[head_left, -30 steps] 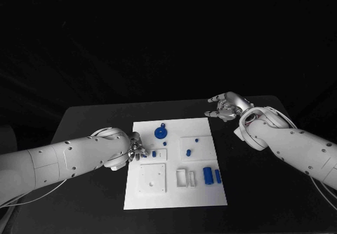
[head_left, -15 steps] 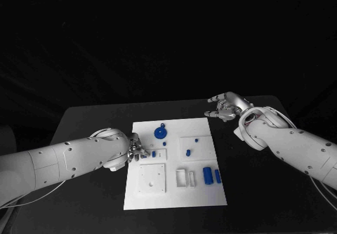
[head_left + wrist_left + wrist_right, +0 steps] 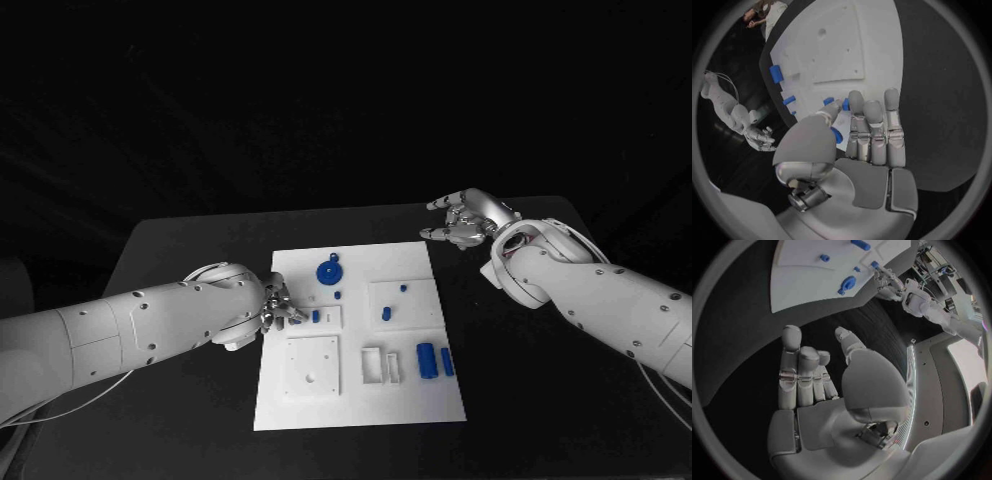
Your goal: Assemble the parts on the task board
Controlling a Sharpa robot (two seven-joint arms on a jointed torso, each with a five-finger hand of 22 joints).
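Note:
The white task board [image 3: 361, 395] lies in the middle of the black table. My left hand [image 3: 274, 306] rests at the board's left edge; its thumb and a finger pinch a small blue peg [image 3: 315, 316] at a small raised square of the board. The left wrist view shows the same peg [image 3: 845, 104] between the thumb and the straight fingers [image 3: 873, 125]. My right hand [image 3: 462, 220] hovers over the table just beyond the board's far right corner, with fingers loosely bent and nothing in them [image 3: 811, 375]. A round blue part [image 3: 330, 270] lies on the board's far left.
Two blue cylinders [image 3: 427, 360] lie side by side at the board's right. Small blue pieces [image 3: 387, 313] stand on a raised plate right of the middle. A white square block [image 3: 315, 364] and a white frame [image 3: 382, 365] sit nearer the front edge. Bare black table surrounds the board.

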